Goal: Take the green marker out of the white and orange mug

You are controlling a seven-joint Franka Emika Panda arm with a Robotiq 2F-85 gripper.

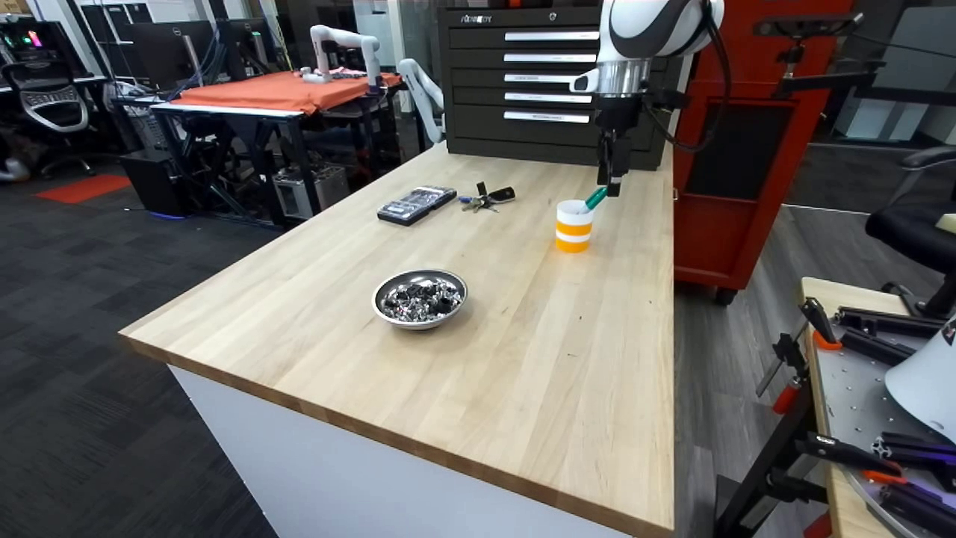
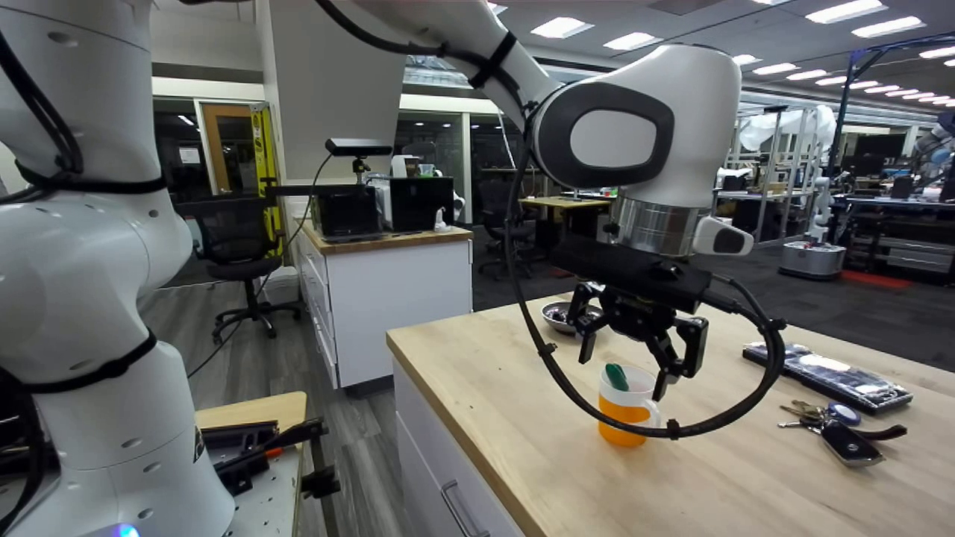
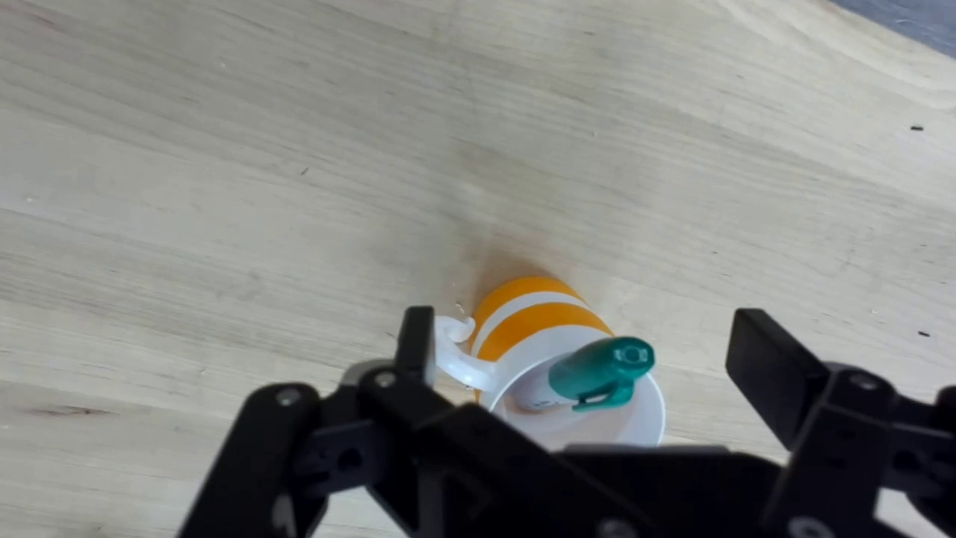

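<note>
Green marker (image 3: 590, 372): leans inside the white and orange mug (image 1: 573, 226), cap standing out above the rim, pale barrel down within.
Mug: upright on the worktop (image 1: 478, 388).
Pincer (image 3: 581, 342): fingers wide apart, gripping nothing.
Cap from pincer: between the two fingertips in the wrist view, slightly right of midway; both exterior views show the tips near its upper end, exact height gap unclear.
Marker's long axis: slanted, cap away from the handle (image 3: 459, 362), running more along the fingers' closing line than across it.
Handle-side finger: meets the handle's outline in the wrist view; touching or not, I cannot tell.
Next move: probably a short drop, then closing on the cap; the slant may let it swing before the pinch holds.
</note>
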